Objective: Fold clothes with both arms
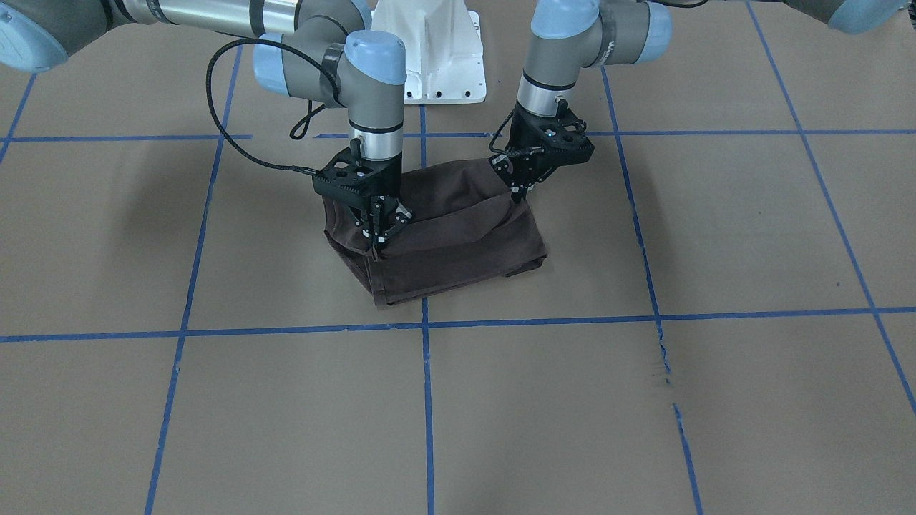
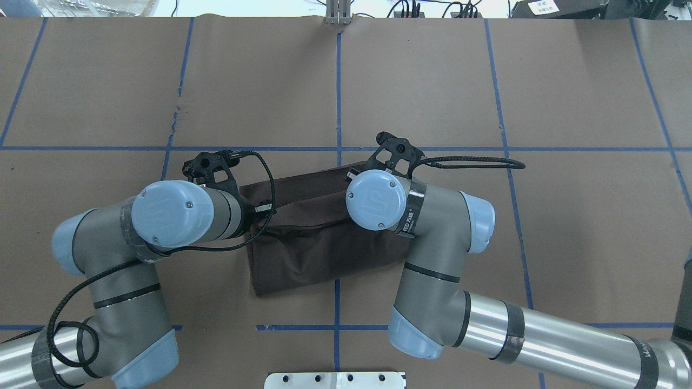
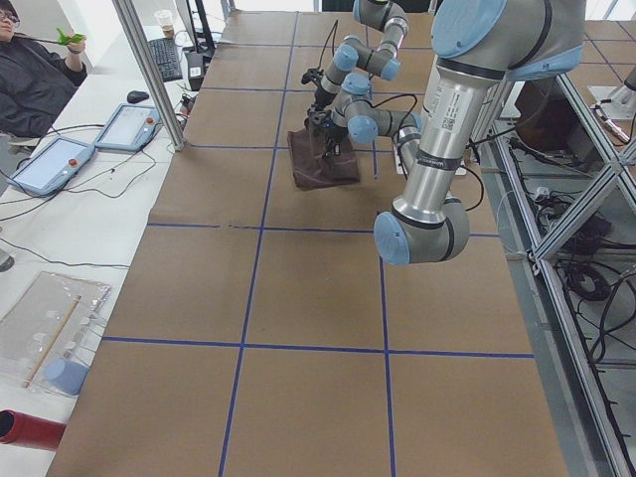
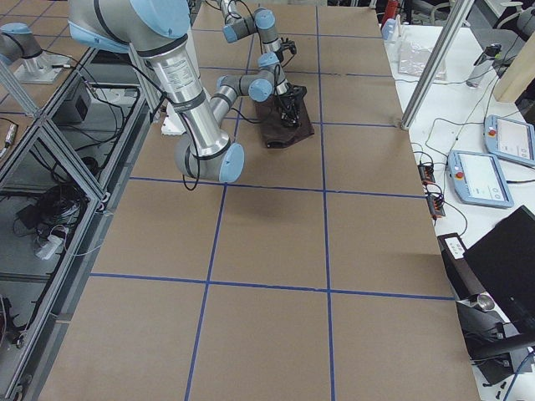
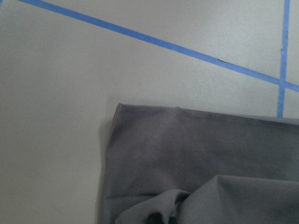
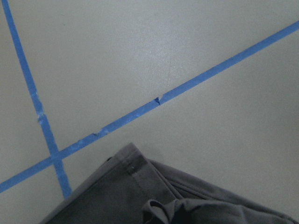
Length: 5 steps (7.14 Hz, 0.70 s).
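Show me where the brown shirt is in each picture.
Front-facing: shirt in the centre, slightly above the middle.
Overhead: centre.
Exterior left: small, upper middle.
Exterior right: small, upper middle.
Left wrist: lower right.
Right wrist: along the bottom edge.
Shared landmark: the blue tape cross beside the shirt.

Brown paper tabletop (image 1: 558, 429), blue tape grid (image 1: 428, 415); white side bench (image 3: 104, 224), teach pendants (image 3: 45, 164), aluminium post (image 3: 149, 70).

From where I stand, an embossed UR mark shows on the left arm's joint cap (image 2: 170, 213) and the right arm's joint cap (image 2: 377, 200); white lettering on the black band (image 2: 406, 220) below it is too small to read
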Available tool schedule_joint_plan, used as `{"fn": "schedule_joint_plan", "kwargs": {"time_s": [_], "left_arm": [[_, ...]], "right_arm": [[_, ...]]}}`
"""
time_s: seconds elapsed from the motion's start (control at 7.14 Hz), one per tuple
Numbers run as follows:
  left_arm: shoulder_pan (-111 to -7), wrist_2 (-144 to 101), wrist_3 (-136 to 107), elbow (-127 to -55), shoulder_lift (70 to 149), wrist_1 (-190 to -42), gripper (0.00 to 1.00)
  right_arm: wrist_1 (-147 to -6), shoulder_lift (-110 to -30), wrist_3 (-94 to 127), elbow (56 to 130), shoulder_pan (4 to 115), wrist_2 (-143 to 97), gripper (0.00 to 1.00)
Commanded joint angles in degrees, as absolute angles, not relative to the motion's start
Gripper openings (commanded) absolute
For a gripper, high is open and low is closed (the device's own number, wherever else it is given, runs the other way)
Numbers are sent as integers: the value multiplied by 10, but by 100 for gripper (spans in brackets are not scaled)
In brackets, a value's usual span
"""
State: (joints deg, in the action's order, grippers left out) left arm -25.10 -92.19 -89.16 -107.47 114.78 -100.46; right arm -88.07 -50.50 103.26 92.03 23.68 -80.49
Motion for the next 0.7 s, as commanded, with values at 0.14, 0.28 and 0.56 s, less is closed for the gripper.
{"fn": "schedule_joint_plan", "kwargs": {"time_s": [0.14,0.28,0.56], "left_arm": [[-255,-921,-889,-1041,1148,-1035,0],[-255,-921,-889,-1041,1148,-1035,0],[-257,-922,-848,-1047,1143,-1035,100]], "right_arm": [[-872,-504,1022,904,243,-814,0],[-872,-504,1021,904,243,-814,0],[-873,-503,973,908,243,-814,100]]}}
